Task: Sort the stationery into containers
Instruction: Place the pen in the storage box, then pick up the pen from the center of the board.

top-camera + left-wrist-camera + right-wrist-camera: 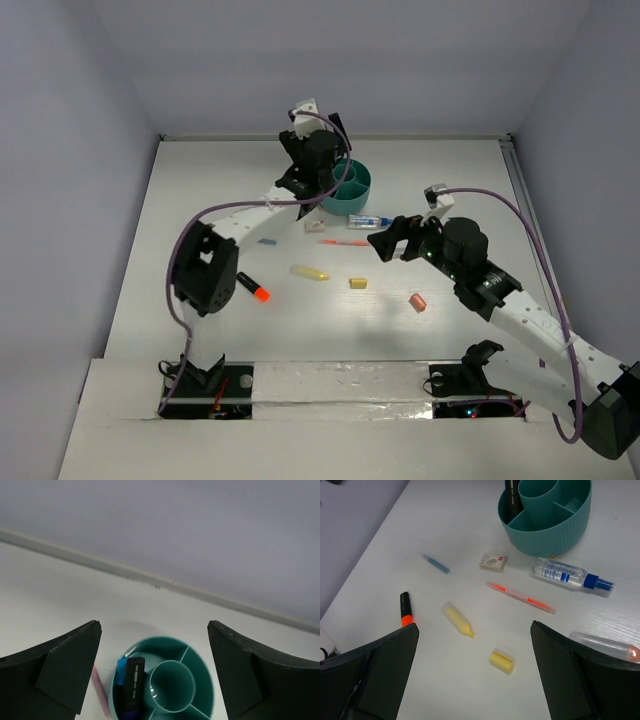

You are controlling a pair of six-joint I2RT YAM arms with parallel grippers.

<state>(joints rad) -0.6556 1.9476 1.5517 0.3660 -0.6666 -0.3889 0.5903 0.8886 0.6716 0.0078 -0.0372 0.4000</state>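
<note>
Left tool (152,627) over organizer (360,188) mouth

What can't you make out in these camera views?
Top view: the left arm covers part of the teal organizer, hiding that side's contents.
Left wrist view: the bottom edge cuts off the organizer and the dark marker inside.
Right wrist view: a gripper finger partly hides the clear tube; the eraser print is too small to read.

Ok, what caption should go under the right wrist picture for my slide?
Open right gripper above a yellow highlighter, orange pen and white eraser, near the teal organizer.
</note>
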